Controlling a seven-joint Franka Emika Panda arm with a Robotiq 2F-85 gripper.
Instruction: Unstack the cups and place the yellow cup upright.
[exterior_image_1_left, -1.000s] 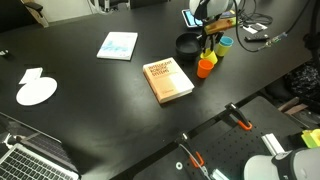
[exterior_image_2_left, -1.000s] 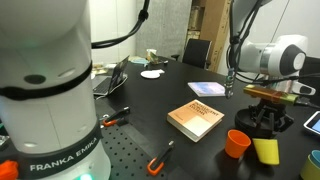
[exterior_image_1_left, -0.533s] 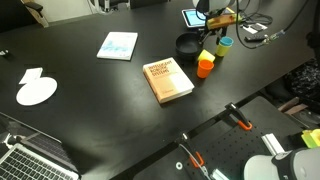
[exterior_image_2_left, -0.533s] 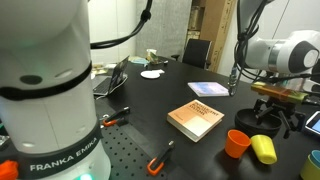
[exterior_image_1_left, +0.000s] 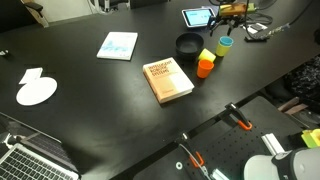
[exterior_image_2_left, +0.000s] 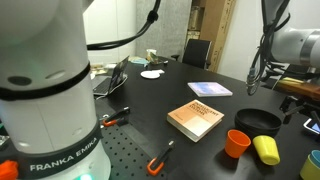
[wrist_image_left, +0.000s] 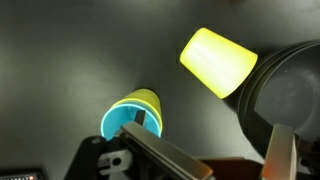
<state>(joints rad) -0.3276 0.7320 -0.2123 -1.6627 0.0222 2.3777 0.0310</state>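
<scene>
Plastic throughout. Found three cups standing or lying apart on the dark table (exterior_image_1_left: 90, 75), the light blue one nested in another yellow cup; unstacking judged incomplete. Located the yellow cup (wrist_image_left: 217, 60) ahead of the fingertips, closer to the finger on the black bowl (wrist_image_left: 285, 95) side, lying on its side and touching neither finger. Located the light blue cup (exterior_image_1_left: 226, 43) just ahead of the opposite finger, mouth up. Located the orange cup (exterior_image_1_left: 205, 68) beyond the yellow one, well clear of the fingers, resting on its base as far as can be told. Checked the gripper (wrist_image_left: 210, 140): fingers spread wide, nothing between them, raised above the table. Outstanding: finishing the unstacking and setting the yellow cup upright, not yet done. Judged to call for a descent over the toppled cup, closing across its wall, then tipping onto its base clear of the bowl.
</scene>
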